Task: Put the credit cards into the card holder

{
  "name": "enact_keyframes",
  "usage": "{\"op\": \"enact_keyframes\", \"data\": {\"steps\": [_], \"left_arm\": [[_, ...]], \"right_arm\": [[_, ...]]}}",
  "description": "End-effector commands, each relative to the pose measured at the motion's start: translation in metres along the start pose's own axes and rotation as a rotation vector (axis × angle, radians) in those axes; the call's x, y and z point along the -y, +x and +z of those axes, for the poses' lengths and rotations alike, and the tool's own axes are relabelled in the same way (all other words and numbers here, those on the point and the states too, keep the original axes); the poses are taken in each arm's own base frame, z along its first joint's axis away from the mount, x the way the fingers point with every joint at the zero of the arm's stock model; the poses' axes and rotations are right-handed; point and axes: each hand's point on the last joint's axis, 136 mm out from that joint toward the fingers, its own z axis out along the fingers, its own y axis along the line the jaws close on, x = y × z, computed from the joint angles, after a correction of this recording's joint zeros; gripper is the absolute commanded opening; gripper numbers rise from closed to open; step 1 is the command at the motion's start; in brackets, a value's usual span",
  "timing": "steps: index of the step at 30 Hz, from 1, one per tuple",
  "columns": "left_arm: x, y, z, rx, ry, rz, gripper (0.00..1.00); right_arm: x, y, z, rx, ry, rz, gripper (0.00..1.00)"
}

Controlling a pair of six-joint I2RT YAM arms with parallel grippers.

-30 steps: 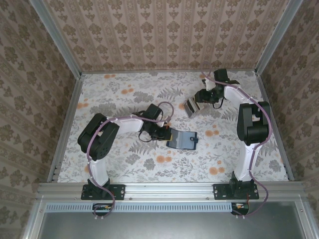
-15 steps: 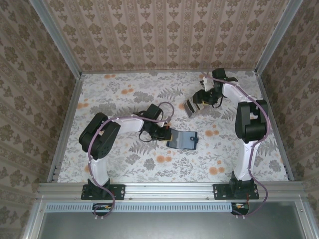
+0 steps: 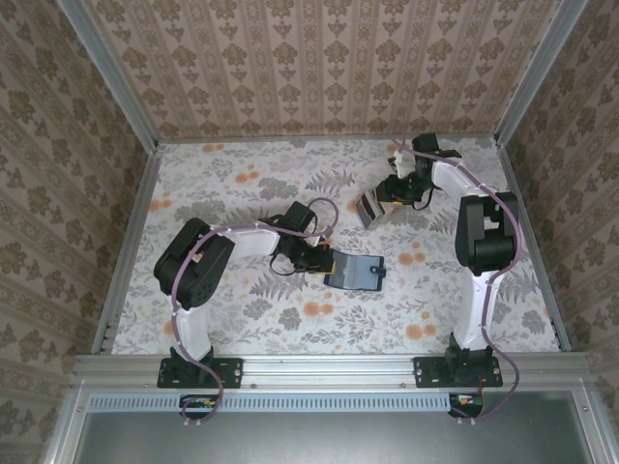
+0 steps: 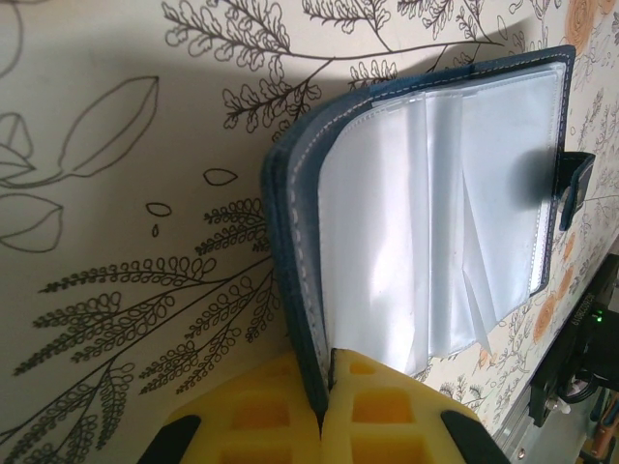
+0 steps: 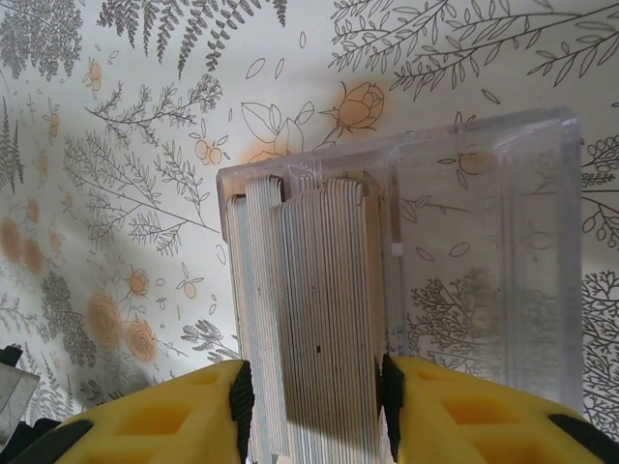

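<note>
Left gripper (image 4: pixel 324 391) pinches card holder (image 4: pixel 416 222) edge, holder open. Right gripper (image 5: pixel 309 387) squeezes cards (image 5: pixel 324 280); holder lies left of it, nearer bases.

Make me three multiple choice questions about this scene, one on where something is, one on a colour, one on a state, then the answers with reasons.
1. Measured from the arm bases, where does the card holder lie compared with the clear box of credit cards?
A. Farther away. B. Nearer. C. Inside the box.
2. What colour are the pads on the left gripper?
A. Red. B. White. C. Yellow.
3. What state is the card holder in?
A. Open, clear sleeves showing. B. Snapped shut. C. Rolled up.
Answers: B, the top view puts it below the box, toward the bases. C, the left wrist view shows yellow pads clamping the navy cover. A, the sleeves fan out in the left wrist view.
</note>
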Motion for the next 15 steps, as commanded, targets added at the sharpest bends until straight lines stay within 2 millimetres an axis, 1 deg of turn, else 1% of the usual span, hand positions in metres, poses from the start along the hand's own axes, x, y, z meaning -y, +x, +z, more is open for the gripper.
{"op": "enact_keyframes", "data": {"steps": [1,4,8,15], "left_arm": [[-0.002,0.006,0.001,-0.02,-0.013,0.008,0.0],[-0.003,0.007,0.002,-0.024,-0.011,0.005,0.0],[-0.004,0.009,0.001,-0.029,-0.019,0.003,0.0],[-0.001,0.006,0.001,-0.021,-0.013,0.0,0.0]], "right_arm": [[-0.013,-0.002,-0.01,0.025,-0.053,-0.003,0.44],[-0.012,-0.003,-0.013,0.037,-0.054,0.001,0.44],[-0.015,-0.005,-0.018,0.054,-0.081,0.01,0.43],[-0.016,-0.006,-0.021,0.062,-0.098,0.014,0.42]]}}
